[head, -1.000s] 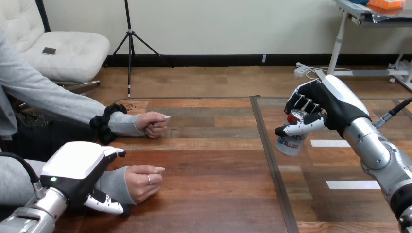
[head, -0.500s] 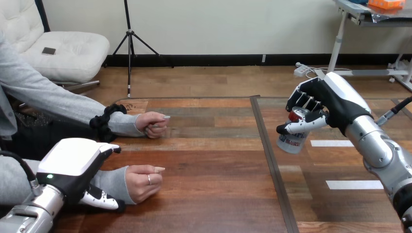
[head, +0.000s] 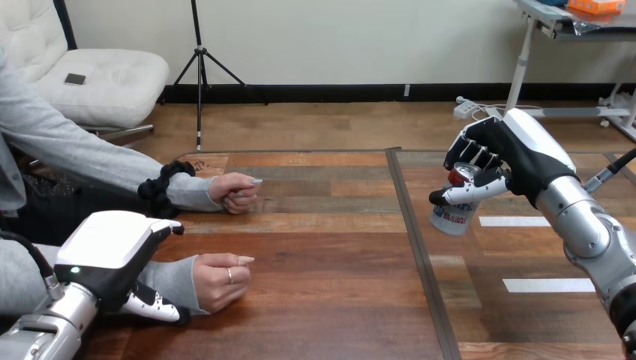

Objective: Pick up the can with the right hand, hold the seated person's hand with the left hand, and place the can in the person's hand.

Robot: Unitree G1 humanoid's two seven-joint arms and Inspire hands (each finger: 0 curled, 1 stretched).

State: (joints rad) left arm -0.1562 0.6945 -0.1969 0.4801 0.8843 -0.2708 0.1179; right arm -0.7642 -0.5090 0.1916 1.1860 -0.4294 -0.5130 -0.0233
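My right hand (head: 517,154) is shut on a silver can with a red top (head: 452,216), held tilted above the right half of the wooden table (head: 330,300). At the lower left, my left hand (head: 112,244) lies over the grey-sleeved wrist of the person's nearer hand (head: 221,279). That hand rests on the table as a loose fist, knuckles toward the middle. The white back of my left hand hides the wrist under it, so whether it grips the wrist is hidden. The person's farther hand (head: 234,192) rests closed on the table further back.
A dark seam (head: 420,255) runs front to back across the table, left of the can. Two white tape strips (head: 508,221) (head: 549,285) lie on the right half, under my right arm. The person's forearms come in from the left edge.
My right hand has drifted slightly right and up with the can. My left hand has slid a little to the left along the person's forearm. The person's hands have stayed still.
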